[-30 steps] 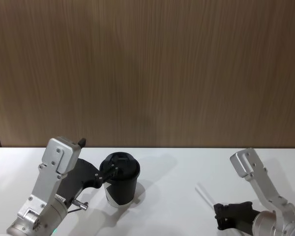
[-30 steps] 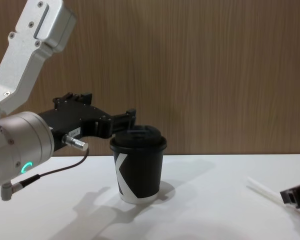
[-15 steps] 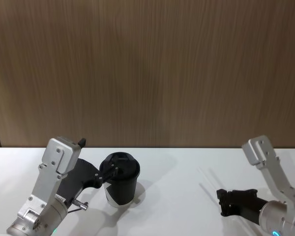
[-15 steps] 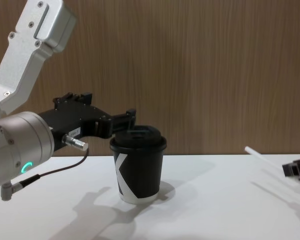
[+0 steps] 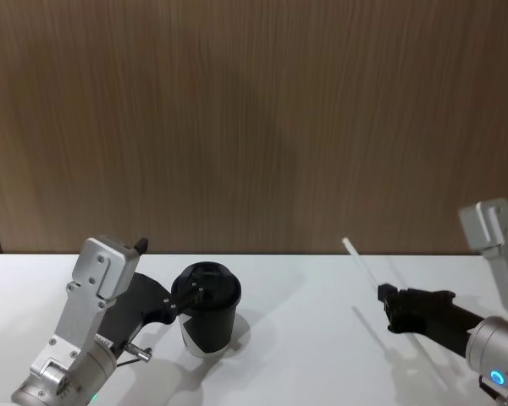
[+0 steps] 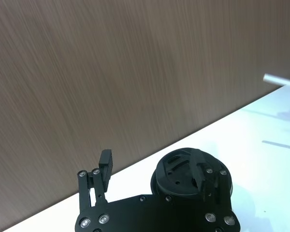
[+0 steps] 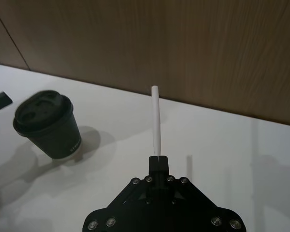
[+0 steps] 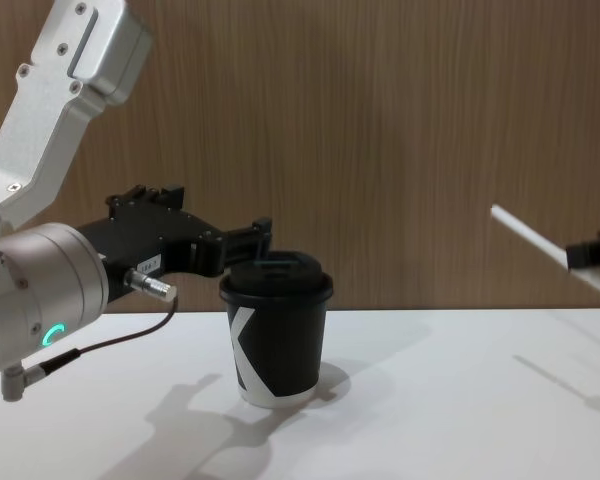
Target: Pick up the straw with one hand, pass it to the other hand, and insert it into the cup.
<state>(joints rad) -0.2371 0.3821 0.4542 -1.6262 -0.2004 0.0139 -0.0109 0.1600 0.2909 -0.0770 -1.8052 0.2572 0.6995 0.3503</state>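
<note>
The black cup (image 5: 207,319) with its lid stands on the white table, left of centre, and shows in the chest view too (image 8: 276,335). My left gripper (image 5: 171,272) hovers open at lid height just left of the cup, one finger beside the lid rim; the left wrist view shows its spread fingers (image 6: 105,164), one in front of the cup lid (image 6: 183,166). My right gripper (image 5: 391,306) is shut on the middle part of the white straw (image 5: 361,266), held in the air at the right and slanting up toward the left. In the right wrist view the straw (image 7: 156,121) sticks out of the shut right gripper (image 7: 158,160).
A wood-panelled wall (image 5: 262,118) runs behind the white table (image 5: 305,347). Between the cup and the right gripper lies bare tabletop with only shadows on it.
My right gripper has lifted the straw off the table, rising and shifting right. The left arm and the cup have stayed put.
</note>
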